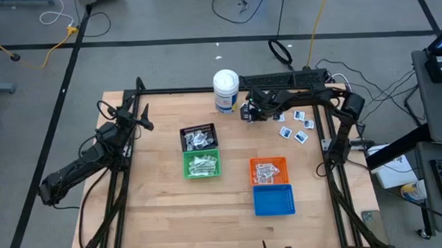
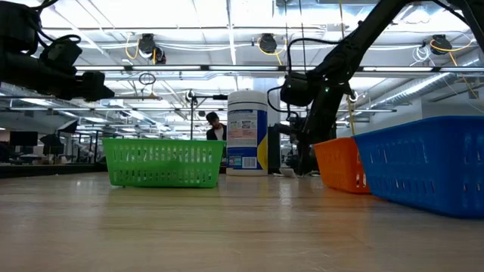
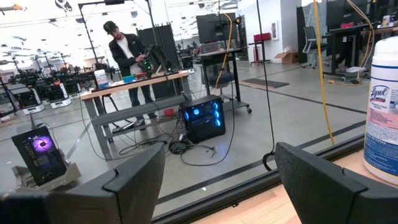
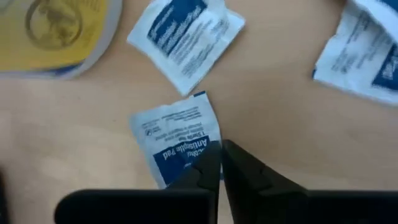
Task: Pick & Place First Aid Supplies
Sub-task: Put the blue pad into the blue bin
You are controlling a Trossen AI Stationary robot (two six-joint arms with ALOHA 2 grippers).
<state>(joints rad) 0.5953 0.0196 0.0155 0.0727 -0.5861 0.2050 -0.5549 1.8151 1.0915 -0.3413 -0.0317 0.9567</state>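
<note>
Pinching a white antiseptic packet, right fingers clenched; left fingers released.

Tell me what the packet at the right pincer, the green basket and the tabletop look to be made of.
Packet: probably thin paper or foil-lined paper, matte white with blue print, creased at the edges. Green basket: likely moulded plastic, slotted walls, slight sheen. Tabletop: wood, light, with visible grain and plank lines. Right pincer: shut on the packet's edge.
</note>
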